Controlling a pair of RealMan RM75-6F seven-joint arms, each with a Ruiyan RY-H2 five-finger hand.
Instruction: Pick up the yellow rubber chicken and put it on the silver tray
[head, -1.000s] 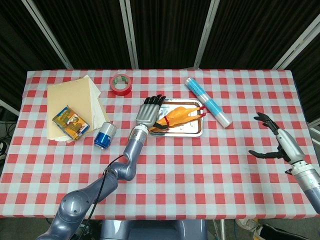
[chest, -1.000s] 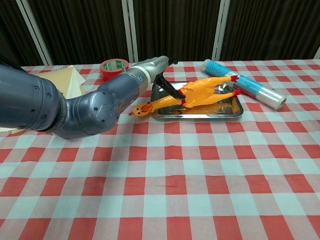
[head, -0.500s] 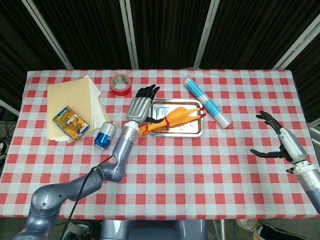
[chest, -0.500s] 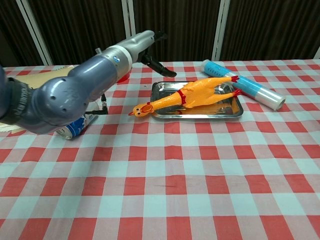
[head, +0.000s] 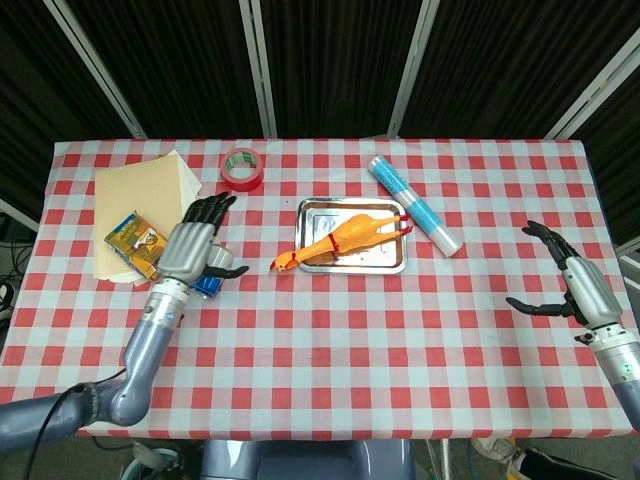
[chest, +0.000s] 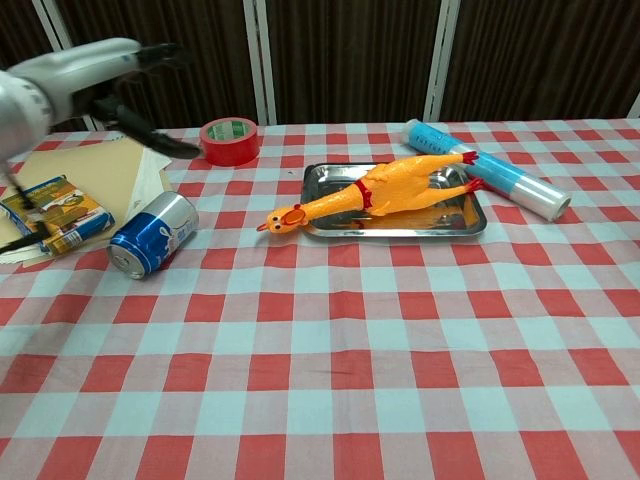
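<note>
Bare checked cloth lies open in front of the shallow silver metal tray (head: 390, 266). Left of the tray lies a blue drink can (chest: 152, 234); behind-left, a red tape roll (head: 241, 167); right, a blue-and-clear plastic tube (head: 417, 204).

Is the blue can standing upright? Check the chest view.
No, the blue can lies on its side on the tablecloth, its silver end facing the camera.

We see a glossy rubber chicken (chest: 400, 186) on a shiny metal tray (chest: 470, 224). The tablecloth (chest: 400, 350) looks like smooth matt cloth. The can (chest: 152, 234) is gleaming metal, the tape (chest: 229, 140) glossy, the tube (chest: 500, 172) clear shiny plastic, and the paper (head: 150, 195) matt.
</note>
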